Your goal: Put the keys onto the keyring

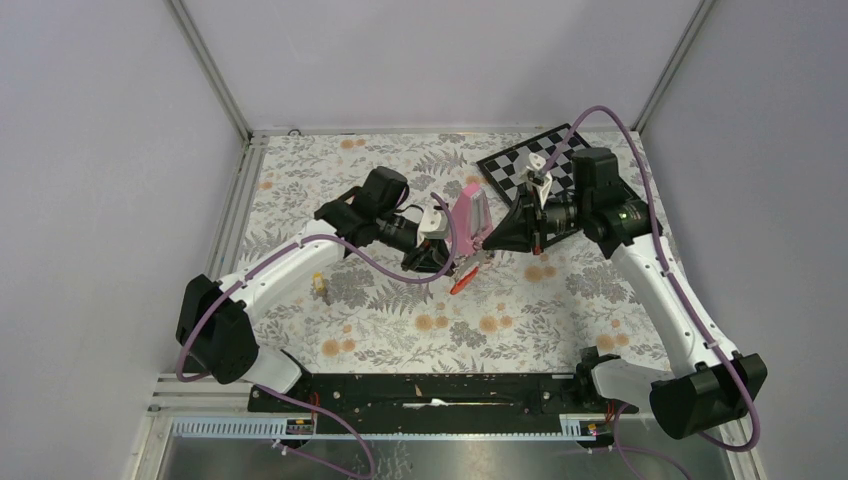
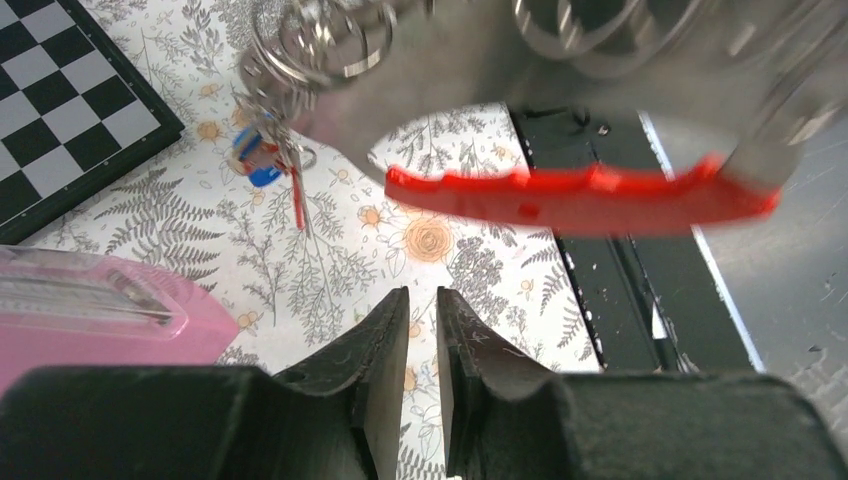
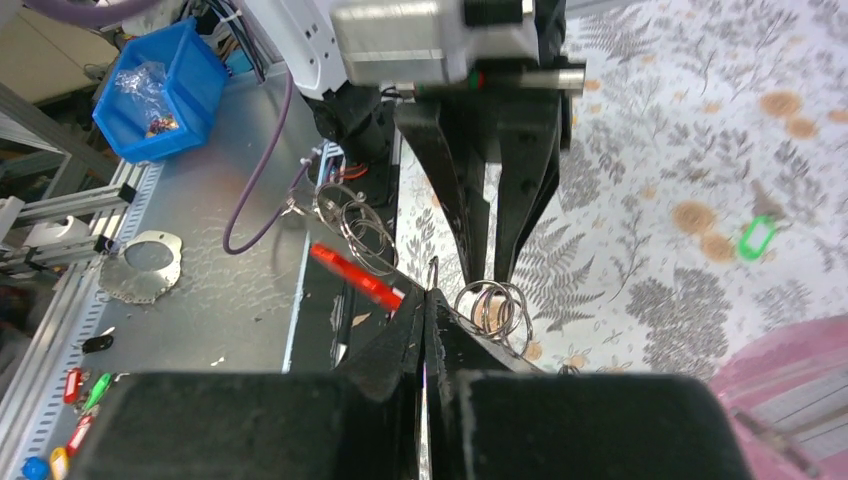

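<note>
The keyring [image 2: 580, 195], a big grey loop with a red curved bar, hangs in the air over the middle of the table. Several split rings sit on its grey side, and keys [image 2: 268, 160] with a blue tag dangle from them. My right gripper [image 3: 427, 292] is shut on the keyring's thin grey edge, with the red bar [image 3: 355, 277] to its left. My left gripper [image 2: 422, 292] is just below the red bar, its jaws a narrow gap apart with nothing between them. In the top view both grippers [image 1: 445, 262] [image 1: 490, 245] meet beside the red bar [image 1: 462, 282].
A pink metronome-shaped pyramid [image 1: 470, 215] stands right behind the grippers. A chessboard [image 1: 530, 165] lies at the back right. A small tagged key [image 1: 320, 287] lies on the table left of centre, and a green tag [image 3: 757, 238] lies on the cloth.
</note>
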You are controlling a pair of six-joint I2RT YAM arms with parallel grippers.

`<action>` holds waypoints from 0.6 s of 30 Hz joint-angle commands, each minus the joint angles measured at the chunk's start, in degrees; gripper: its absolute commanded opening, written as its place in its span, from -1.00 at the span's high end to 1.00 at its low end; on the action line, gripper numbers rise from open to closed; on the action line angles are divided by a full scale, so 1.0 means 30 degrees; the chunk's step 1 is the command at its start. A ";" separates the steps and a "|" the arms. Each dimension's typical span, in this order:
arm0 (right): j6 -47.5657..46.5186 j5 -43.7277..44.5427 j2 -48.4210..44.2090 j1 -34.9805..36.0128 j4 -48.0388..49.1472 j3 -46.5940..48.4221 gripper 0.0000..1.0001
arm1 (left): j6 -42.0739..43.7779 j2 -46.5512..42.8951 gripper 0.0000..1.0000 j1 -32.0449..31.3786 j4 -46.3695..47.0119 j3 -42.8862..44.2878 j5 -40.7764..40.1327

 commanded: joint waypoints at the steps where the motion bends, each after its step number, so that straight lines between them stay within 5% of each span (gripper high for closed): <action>1: -0.0301 -0.1205 -0.0461 -0.0093 -0.1153 0.2189 1.00 | 0.2405 -0.0470 0.52 0.0044 -0.1737 0.1385 -0.0631; 10: -0.3003 -0.2420 -0.0609 -0.0013 -0.3889 0.3162 1.00 | 0.2008 -0.0266 0.45 0.0157 -0.2120 0.2073 -0.1778; 18: -0.1807 -0.4157 -0.0893 0.0062 -0.2753 0.2057 1.00 | 0.0422 -0.0624 0.44 0.0157 -0.1648 0.2336 -0.1539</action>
